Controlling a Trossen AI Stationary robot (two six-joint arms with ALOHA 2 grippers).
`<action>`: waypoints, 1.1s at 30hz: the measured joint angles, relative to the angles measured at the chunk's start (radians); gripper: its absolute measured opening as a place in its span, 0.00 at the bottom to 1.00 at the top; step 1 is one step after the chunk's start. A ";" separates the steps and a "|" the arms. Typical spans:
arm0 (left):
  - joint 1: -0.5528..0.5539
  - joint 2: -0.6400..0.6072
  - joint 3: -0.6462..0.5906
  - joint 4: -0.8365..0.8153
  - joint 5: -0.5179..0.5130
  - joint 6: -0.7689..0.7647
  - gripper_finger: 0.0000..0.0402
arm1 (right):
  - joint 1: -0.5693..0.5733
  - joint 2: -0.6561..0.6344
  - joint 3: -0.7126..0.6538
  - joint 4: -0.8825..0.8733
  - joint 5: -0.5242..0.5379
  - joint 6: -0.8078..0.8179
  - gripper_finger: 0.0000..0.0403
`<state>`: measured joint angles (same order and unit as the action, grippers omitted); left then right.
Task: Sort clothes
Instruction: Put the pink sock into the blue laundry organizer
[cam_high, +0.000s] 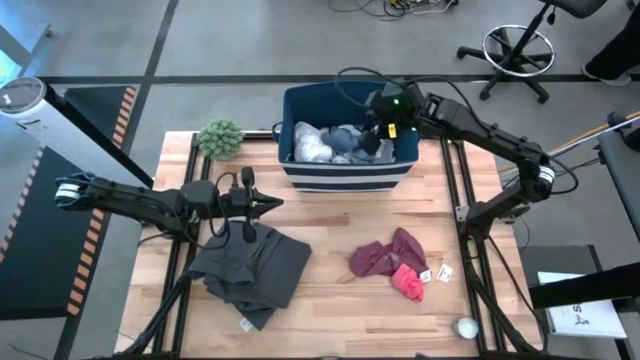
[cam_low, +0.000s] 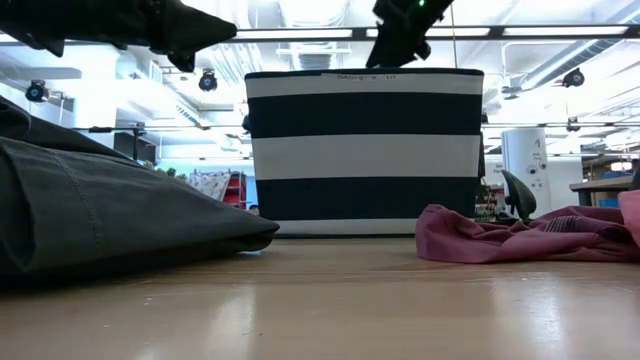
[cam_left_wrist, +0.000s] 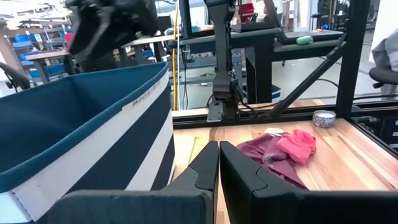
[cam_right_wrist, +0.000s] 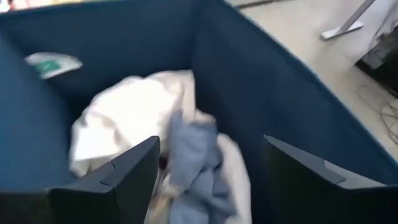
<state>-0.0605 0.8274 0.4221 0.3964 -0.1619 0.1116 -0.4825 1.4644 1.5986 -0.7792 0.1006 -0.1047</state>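
My right gripper (cam_high: 375, 135) hangs open over the navy striped bin (cam_high: 300, 175). Its fingers (cam_right_wrist: 134, 171) stand apart above a white garment (cam_right_wrist: 124, 118) and a grey-blue garment (cam_right_wrist: 196, 162) that lie inside the bin. My left gripper (cam_high: 275, 203) is shut and empty, raised above the table just in front of the bin's left half; its fingers (cam_left_wrist: 219, 165) point toward the table's right edge. A dark grey garment (cam_high: 250, 268) lies crumpled on the table below it. A maroon garment (cam_high: 385, 255) and a pink sock (cam_high: 408, 283) lie at the right.
A green fuzzy ball plant (cam_high: 220, 138) stands at the far left corner. Two small white tags (cam_high: 440, 272) lie beside the pink sock, and a small round tin (cam_high: 465, 326) sits near the front right corner. Bare wood lies between the grey garment and the maroon one.
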 joint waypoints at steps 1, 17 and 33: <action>0.000 -0.005 0.000 -0.007 0.000 0.000 0.00 | 0.015 -0.007 0.010 -0.038 0.000 0.000 0.63; 0.000 -0.101 -0.013 -0.082 -0.004 0.010 0.00 | 0.519 -0.117 -0.114 -0.332 0.002 0.278 0.09; 0.000 -0.112 -0.013 -0.108 -0.004 -0.007 0.00 | 1.000 -0.102 -0.429 -0.335 -0.023 0.984 0.50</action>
<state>-0.0605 0.7151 0.4088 0.2882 -0.1661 0.1042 0.5174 1.3628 1.1699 -1.1142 0.0781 0.8792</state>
